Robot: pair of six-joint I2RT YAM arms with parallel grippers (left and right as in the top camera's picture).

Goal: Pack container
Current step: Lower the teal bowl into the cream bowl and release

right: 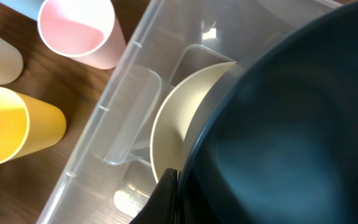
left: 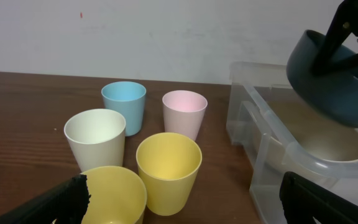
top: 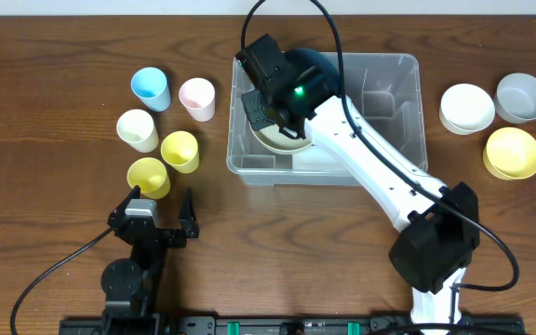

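Wooden table point(top: 45, 112): our right gripper point(left: 328, 53) clamps the dark-blue bowl point(left: 334, 87) above the cream bowl point(left: 331, 146), at the container point(top: 415, 112)'s nine o'clock, for nesting; our left gripper point(top: 161, 207) idles, fingers apart.

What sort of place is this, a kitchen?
Probably a robot lab bench, not a kitchen: two cabled arms at a wooden table, a blank white wall, cups and bowls laid round a clear bin.
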